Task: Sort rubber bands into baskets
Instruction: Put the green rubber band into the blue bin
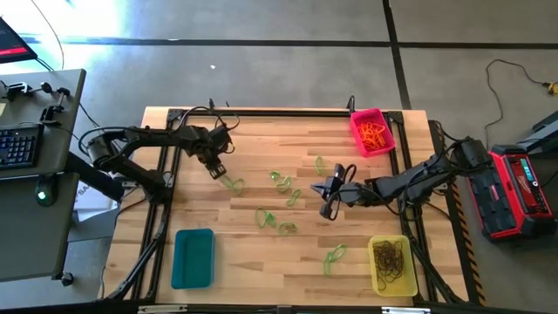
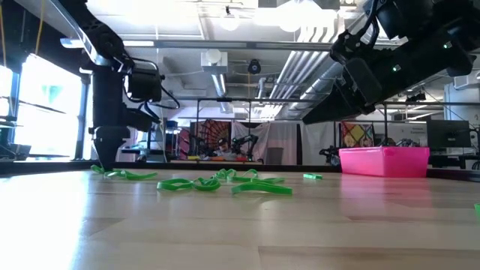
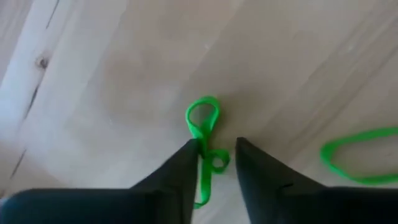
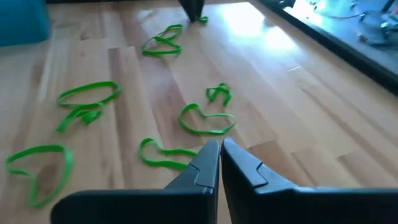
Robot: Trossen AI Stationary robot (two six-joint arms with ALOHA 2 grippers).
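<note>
Several bright green rubber bands [image 1: 281, 179] lie flat on the wooden table's middle. My left gripper [image 1: 217, 171] is down at the table, far left, open by a narrow gap, with a twisted green band [image 3: 203, 122] running between its fingertips. My right gripper [image 1: 330, 197] is shut and empty, above the table right of the green bands [image 4: 205, 121]. The pink-red basket [image 1: 359, 138] at the far right holds orange bands [image 1: 375, 133]. The yellow basket [image 1: 377, 272] at the near right holds dark bands [image 1: 391, 259]. The teal basket [image 1: 193, 257] stands near left. My left gripper points down at the table and straddles the twisted green band's near part [image 3: 204, 157]. One fingertip [image 3: 188, 155] stands right against the band; I cannot tell whether it touches. The band lies flat on the table.
A black frame rail [image 1: 261, 111] runs around the table. One green band [image 1: 334, 255] lies near the yellow basket. In the low view the pink-red basket [image 2: 384, 161] stands at the right and the green bands [image 2: 187, 182] in the middle. A desk with a keyboard [image 1: 19, 144] stands left.
</note>
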